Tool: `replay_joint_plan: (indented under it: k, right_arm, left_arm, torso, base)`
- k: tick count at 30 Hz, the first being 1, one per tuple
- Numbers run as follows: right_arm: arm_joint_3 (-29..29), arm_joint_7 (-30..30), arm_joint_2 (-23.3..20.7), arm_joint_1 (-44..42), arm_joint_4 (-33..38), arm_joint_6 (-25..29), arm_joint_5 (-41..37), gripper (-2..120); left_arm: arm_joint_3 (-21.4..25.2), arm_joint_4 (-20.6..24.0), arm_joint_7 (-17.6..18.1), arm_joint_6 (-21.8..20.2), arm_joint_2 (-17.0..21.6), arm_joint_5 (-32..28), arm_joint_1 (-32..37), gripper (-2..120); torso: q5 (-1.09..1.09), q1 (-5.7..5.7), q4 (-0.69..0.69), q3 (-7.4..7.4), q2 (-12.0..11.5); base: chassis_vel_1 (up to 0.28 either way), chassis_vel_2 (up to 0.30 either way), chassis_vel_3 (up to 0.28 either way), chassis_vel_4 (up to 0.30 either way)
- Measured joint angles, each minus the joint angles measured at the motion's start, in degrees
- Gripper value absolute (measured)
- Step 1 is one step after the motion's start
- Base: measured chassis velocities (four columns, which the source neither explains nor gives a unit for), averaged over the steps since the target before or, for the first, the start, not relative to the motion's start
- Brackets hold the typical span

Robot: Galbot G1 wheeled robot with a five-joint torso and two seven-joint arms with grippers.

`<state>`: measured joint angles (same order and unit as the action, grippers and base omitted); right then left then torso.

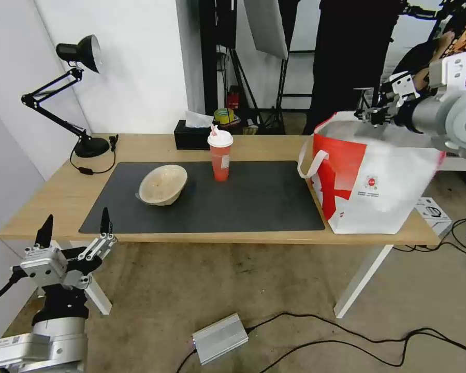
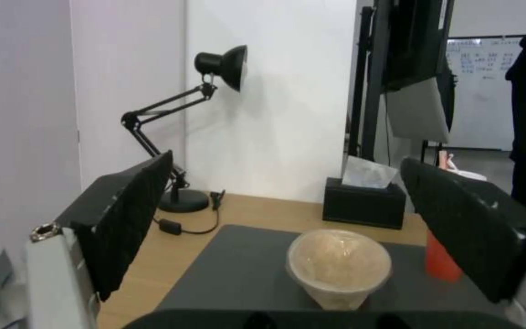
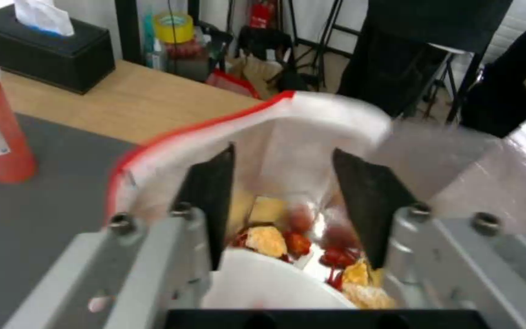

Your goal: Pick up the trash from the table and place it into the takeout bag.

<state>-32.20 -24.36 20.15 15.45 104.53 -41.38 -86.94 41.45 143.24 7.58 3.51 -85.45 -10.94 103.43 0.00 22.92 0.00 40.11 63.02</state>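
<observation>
At the table's (image 1: 140,147) right end, the right gripper (image 3: 281,192) hangs, fingers apart, over the red-and-white foil-lined takeout bag (image 1: 378,181), the wide white chili-scrap bowl (image 3: 275,283) directly beneath inside. The left gripper (image 1: 75,233), spread, waits in front of the front-left corner.

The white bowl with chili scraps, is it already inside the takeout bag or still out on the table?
Inside. The right wrist view shows the white bowl below the takeout bag rim, between foil walls.
</observation>
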Motion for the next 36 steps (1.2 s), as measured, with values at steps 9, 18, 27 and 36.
replay_joint_plan:
  k: [9, 18, 27, 36]
  right_arm:
    - [0.0, -0.1, 0.5, 0.3, 0.4, 0.0, 0.0, 82]
    - [0.7, -0.4, 1.4, 1.2, 0.7, 0.0, 0.8, 100]
    - [5.8, -3.0, 4.8, 2.1, 5.7, 0.0, -0.5, 100]
    - [12.7, -5.0, 7.2, 0.1, 11.7, 0.8, -3.1, 100]
  left_arm:
    - [-0.1, 0.0, 0.0, 0.0, 0.0, -0.1, -0.2, 100]
    - [-0.1, 0.0, 0.1, 0.0, 0.1, -0.1, -0.2, 100]
    - [0.1, 0.0, 0.1, 0.0, 0.5, -0.2, -0.1, 100]
    - [0.0, 0.0, 0.1, 0.0, 0.4, 0.1, 0.0, 100]
  torso:
    - [0.0, 0.0, 0.0, 0.0, 0.0]
    - [0.0, 0.0, 0.0, 0.0, 0.0]
    - [0.0, 0.0, 0.01, 0.0, 0.0]
    - [-0.01, 0.0, 0.0, 0.0, 0.0]
  base:
    - [0.0, 0.0, 0.0, 0.0]
    - [0.0, 0.0, 0.0, 0.0]
    - [0.0, 0.0, 0.0, 0.0]
    - [0.0, 0.0, 0.0, 0.0]
